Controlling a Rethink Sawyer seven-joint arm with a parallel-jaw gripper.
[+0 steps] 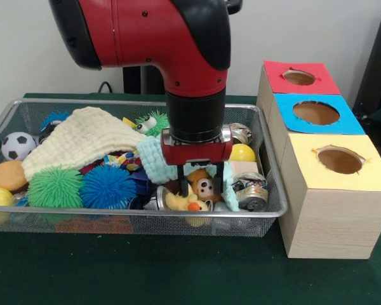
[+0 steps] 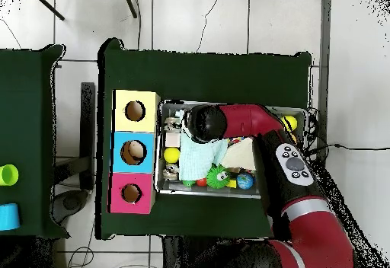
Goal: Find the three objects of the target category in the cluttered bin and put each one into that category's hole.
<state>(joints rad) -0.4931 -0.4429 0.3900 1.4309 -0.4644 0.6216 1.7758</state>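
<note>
Three holes wait on the wooden box (image 1: 333, 210) beside the wire bin (image 1: 267, 213): red (image 1: 299, 77), blue (image 1: 316, 112) and yellow (image 1: 340, 160), lined up so each category has its own slot within a short carry of the clutter. The gripper (image 1: 202, 184) is lowered into the bin's corner nearest the box, its black fingers (image 1: 183, 183) spread to either side of a small brown plush monkey (image 1: 205, 187), not yet closed on it as far as the front view shows. A yellow plush duck (image 1: 184, 203) lies at about seven o'clock from the monkey, touching it, and crushed cans (image 1: 253, 192) sit at three o'clock, just beside.

Which category is the target cannot be told here; the soft toys look the likely candidates, judging by where the fingers straddle. A cream knitted cloth (image 1: 82, 136) drapes over the middle of the pile, probably hiding more items, with spiky green (image 1: 56, 187) and blue (image 1: 108, 187) balls at its front edge. From overhead the arm (image 2: 305, 204) covers much of the bin, so that corner is hidden there. A clean grasp must avoid catching the duck too.
</note>
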